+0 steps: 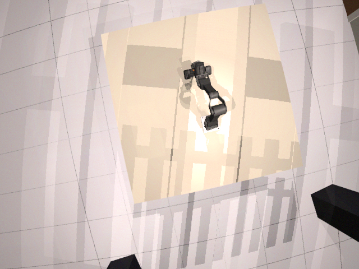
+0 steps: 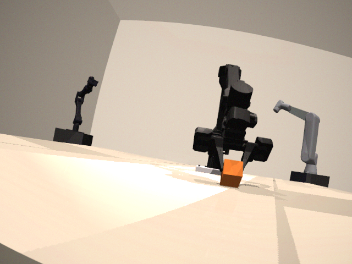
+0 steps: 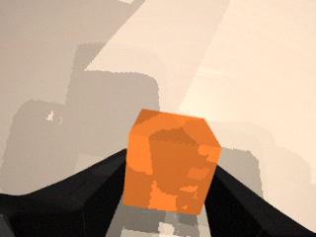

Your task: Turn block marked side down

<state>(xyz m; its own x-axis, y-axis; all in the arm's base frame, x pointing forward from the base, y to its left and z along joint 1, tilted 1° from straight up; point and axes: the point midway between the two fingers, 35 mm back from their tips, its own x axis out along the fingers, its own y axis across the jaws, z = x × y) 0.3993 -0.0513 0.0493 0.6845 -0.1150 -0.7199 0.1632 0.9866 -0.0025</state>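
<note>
The black arm [image 1: 213,94] [image 2: 227,96] bends out and reaches down low. Its gripper [image 1: 193,70] [image 2: 232,164] [image 3: 168,162] has two fingers pinched on the block, one on each side.
</note>
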